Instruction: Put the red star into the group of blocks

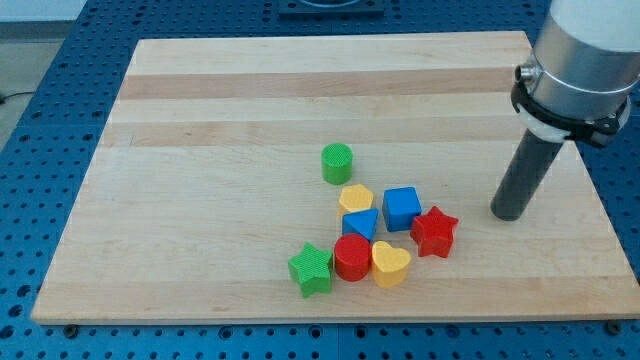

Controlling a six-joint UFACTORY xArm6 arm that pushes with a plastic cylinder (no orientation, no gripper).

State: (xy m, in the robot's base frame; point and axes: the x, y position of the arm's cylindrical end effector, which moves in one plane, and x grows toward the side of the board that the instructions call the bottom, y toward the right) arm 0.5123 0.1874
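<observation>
The red star (pixel 434 231) lies on the wooden board at the right edge of a cluster of blocks, close to the blue cube (pixel 402 208) and the yellow heart (pixel 390 263). The cluster also holds a yellow pentagon-like block (pixel 356 198), a blue triangular block (pixel 361 224), a red cylinder (pixel 352 257) and a green star (pixel 311 269). A green cylinder (pixel 337 162) stands a little above the cluster. My tip (pixel 508 213) rests on the board to the right of the red star, a short gap away, not touching it.
The wooden board (pixel 200 200) lies on a blue perforated table (pixel 40 150). The arm's grey body (pixel 580 60) fills the view's top right corner above the rod.
</observation>
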